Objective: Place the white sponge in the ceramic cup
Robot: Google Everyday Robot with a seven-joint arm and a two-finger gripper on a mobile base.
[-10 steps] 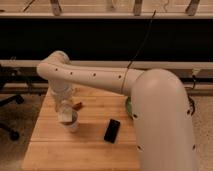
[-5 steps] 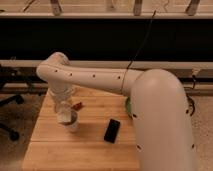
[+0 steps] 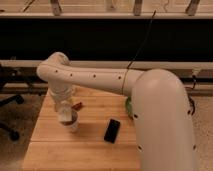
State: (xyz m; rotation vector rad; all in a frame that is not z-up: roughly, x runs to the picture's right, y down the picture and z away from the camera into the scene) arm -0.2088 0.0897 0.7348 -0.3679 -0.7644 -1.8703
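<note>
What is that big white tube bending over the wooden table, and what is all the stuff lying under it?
The thick white tube is a robot arm, seen in one picture taken from close behind its bulky near end, looking down onto a wooden table. The arm reaches to the table's left side and bends down. At its tip is the gripper, a two-finger clamp, which sits right over a small white cup. A pale block at the tip looks like the white sponge, at the cup's mouth. Whether the clamp is gripping it is too hard to tell. A black phone lies flat to the right. A small reddish thing lies behind the cup, and a bit of green peeks past the arm.
</note>
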